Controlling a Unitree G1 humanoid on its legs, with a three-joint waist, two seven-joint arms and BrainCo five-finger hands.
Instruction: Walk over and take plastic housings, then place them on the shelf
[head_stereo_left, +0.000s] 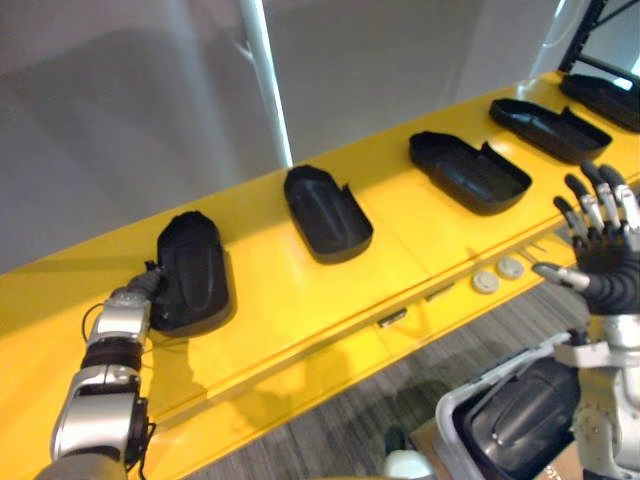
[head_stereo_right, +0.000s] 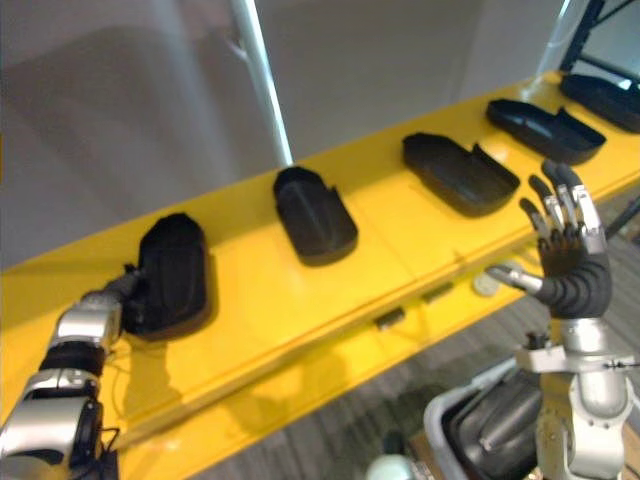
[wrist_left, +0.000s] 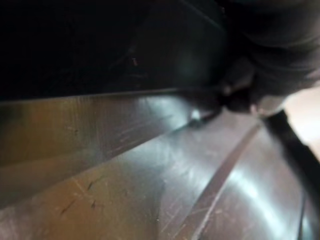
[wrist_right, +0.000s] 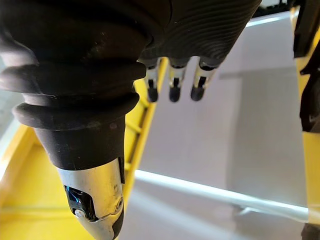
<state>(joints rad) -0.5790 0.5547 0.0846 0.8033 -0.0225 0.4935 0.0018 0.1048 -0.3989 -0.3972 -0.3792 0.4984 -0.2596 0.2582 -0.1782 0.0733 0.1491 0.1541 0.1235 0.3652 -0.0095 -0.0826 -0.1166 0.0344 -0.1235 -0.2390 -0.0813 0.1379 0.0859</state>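
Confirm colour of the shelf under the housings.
Yellow shelf, best in the left eye view.

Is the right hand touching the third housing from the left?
Apart. The right wrist view shows the right hand's fingers straight, touching nothing; the left eye view shows yellow shelf between hand and housing.

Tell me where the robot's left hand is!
In the left eye view, the left hand is on the left side of the yellow shelf, at the left edge of the leftmost black plastic shell.
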